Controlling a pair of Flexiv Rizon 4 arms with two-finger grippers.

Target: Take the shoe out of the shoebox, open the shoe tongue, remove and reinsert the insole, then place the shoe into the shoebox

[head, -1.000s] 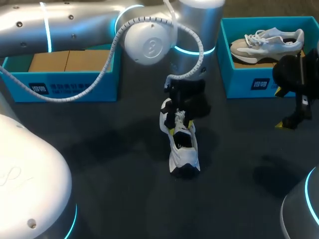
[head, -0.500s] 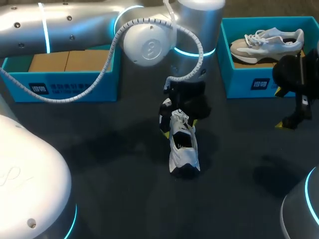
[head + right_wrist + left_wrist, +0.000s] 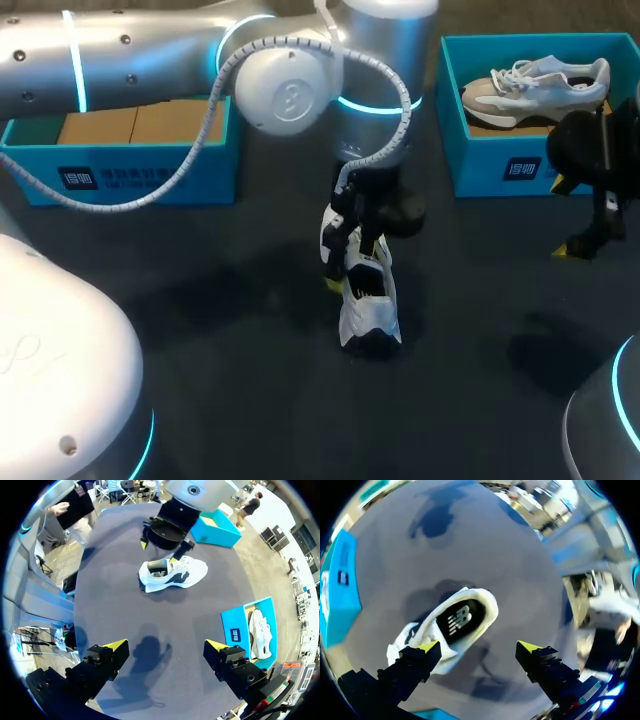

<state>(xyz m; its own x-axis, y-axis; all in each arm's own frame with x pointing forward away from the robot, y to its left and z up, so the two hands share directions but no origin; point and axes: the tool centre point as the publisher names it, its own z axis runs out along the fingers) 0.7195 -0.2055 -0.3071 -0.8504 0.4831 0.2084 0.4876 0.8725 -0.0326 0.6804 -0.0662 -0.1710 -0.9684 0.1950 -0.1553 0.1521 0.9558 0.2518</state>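
Observation:
A white and black shoe [image 3: 368, 305] lies on the dark table, its opening facing up and its black insole [image 3: 457, 621] showing inside. My left gripper [image 3: 358, 262] hangs open just above the shoe's laced part; in the left wrist view the shoe [image 3: 427, 630] lies ahead of one fingertip [image 3: 426, 647], with nothing between the fingers. My right gripper [image 3: 567, 218] stands open and holds nothing at the table's right side, in front of the right shoebox [image 3: 500, 165]. In the right wrist view the shoe [image 3: 172, 573] lies far ahead, under my left gripper [image 3: 167, 535].
The right blue shoebox holds a second, grey and white shoe [image 3: 535, 85]. A blue shoebox [image 3: 130, 175] with a cardboard bottom stands at the back left, behind my left arm [image 3: 150, 60]. Bare dark tabletop [image 3: 250, 400] lies in front of the shoe.
My left gripper's fingers have spread wider above the shoe, and the gripper has shifted slightly along it. The shoe and my right arm have stayed in place.

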